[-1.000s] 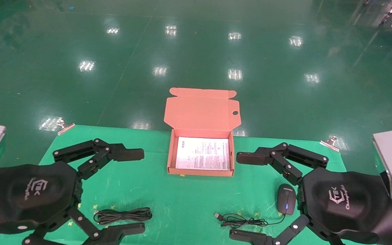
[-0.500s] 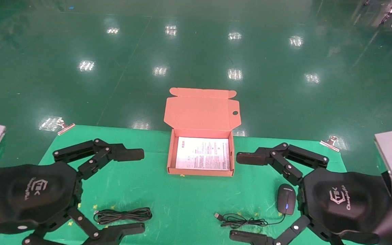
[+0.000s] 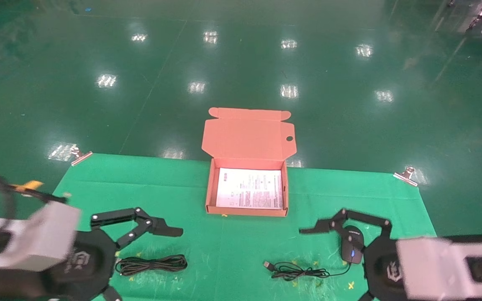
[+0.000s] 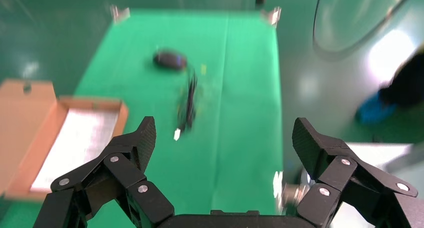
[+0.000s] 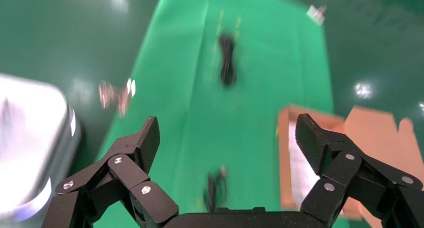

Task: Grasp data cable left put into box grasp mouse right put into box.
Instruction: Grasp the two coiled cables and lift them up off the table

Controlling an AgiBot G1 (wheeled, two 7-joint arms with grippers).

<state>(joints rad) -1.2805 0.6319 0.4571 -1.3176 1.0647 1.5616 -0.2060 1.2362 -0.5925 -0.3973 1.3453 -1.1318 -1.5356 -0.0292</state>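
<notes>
The box (image 3: 247,190) sat open at frame center on the green surface (image 3: 207,242). The left tool (image 3: 140,259), released, hovered at lower left by the data cable (image 3: 152,264); the right tool (image 3: 333,267), released, hovered lower right over the mouse (image 3: 352,249)

Green-covered table (image 3: 241,238). Open box (image 3: 247,190) far centre. Data cable (image 3: 152,264) near left; mouse (image 3: 352,247) and cord near right.
</notes>
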